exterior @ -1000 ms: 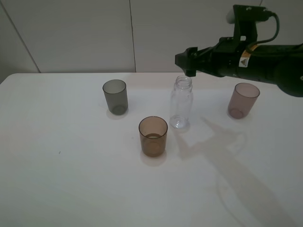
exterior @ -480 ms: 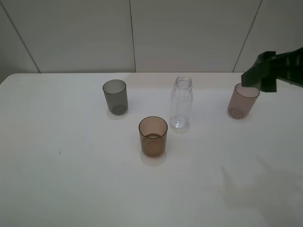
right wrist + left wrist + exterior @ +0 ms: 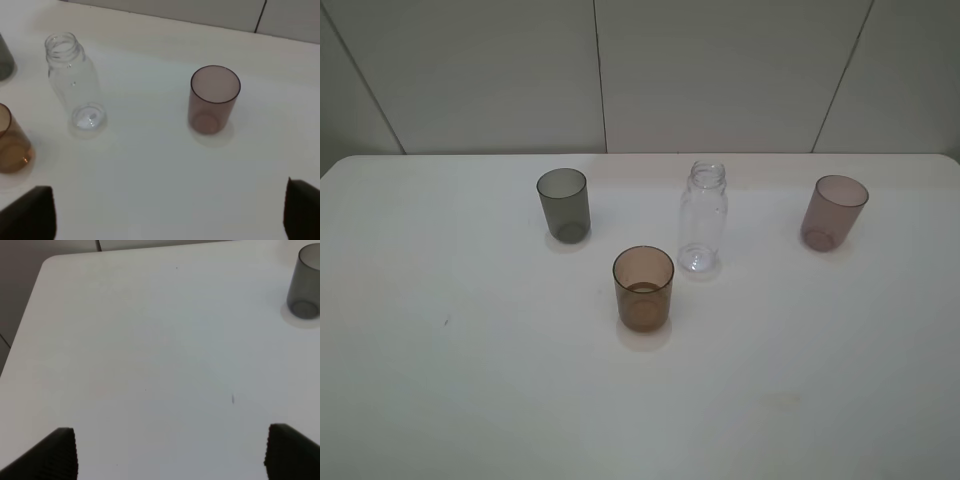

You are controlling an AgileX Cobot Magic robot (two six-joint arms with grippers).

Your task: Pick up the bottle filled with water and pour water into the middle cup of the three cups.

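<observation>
Looking down from the high camera, I see the white tabletop (image 3: 470, 400) with the bottle (image 3: 703, 217) standing upright and uncapped near the middle. The amber middle cup (image 3: 643, 288) stands just beside it, nearer the camera and to its left, not touching. The dark-grey cup (image 3: 564, 204) sits farther left, and the mauve-pink cup (image 3: 835, 212) well apart to the right. Neither arm shows in this view. I can read no label, brand or writing on the bottle or any of the three cups.

On my left wrist camera, the left gripper (image 3: 170, 452) has its two dark fingertips spread wide apart over bare tabletop, holding nothing. The dark-grey cup shows at the frame's edge.

On my right wrist camera, the right gripper (image 3: 170, 217) also has its fingertips wide apart, with nothing between them. The bottle and the mauve-pink cup both stand upright on the tabletop ahead of it, and part of the amber cup appears at the edge beside the bottle. No printing is legible here either.
</observation>
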